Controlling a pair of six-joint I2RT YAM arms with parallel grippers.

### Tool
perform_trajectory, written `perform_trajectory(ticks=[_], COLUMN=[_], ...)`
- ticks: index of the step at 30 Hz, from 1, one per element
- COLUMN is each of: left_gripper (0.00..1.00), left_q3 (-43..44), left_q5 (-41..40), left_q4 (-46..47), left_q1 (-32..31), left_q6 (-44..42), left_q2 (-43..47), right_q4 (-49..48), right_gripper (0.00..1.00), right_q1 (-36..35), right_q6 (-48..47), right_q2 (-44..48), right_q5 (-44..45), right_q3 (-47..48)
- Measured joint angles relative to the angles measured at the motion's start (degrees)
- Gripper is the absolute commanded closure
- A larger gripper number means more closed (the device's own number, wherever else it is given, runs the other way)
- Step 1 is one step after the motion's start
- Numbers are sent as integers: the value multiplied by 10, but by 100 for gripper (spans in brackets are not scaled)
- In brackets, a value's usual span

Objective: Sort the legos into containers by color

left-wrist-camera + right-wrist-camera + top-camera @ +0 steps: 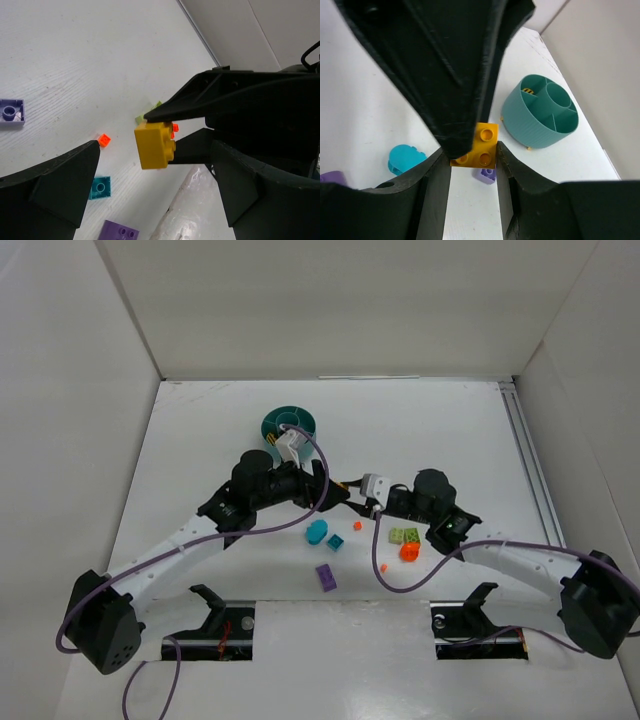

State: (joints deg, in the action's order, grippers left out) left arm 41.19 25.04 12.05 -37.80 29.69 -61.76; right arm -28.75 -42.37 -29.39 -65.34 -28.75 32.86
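Gripping yellow brick (480, 145) in my right pincer (472, 155); my left pincer (155, 150) gaping empty. Dish (535, 127) seemingly holding one yellow bit (527, 91); remaining legos (404, 536) lying unsorted on tabletop (200, 440).

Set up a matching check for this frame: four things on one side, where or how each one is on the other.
1 yellow brick
2 left gripper
3 purple brick
4 dish

a open
b lying loose on the table
c clamped in the right gripper
d standing upright, farthest back

Pairs: 1-c, 2-a, 3-b, 4-d
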Motion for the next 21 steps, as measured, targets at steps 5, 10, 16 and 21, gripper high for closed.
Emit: perform_trajectory(ticks=[5,10,16,21], left_gripper=[19,27,35,56], left_q3=[13,16,16,16], left_q5=[-7,-2,17,37], left_q4=[6,14,25,40], left_q1=[0,0,0,0], left_q6=[3,3,-2,-5], left_q2=[0,0,0,-3], right_q4=[3,9,9,9], right_gripper=[66,65,65,65], right_q1=[-9,-9,-9,-13], right_q6=[-3,-4,-8,-8], right_q2=[5,33,42,36], right_q5=[-14,0,14,9], right_q3=[0,0,0,0])
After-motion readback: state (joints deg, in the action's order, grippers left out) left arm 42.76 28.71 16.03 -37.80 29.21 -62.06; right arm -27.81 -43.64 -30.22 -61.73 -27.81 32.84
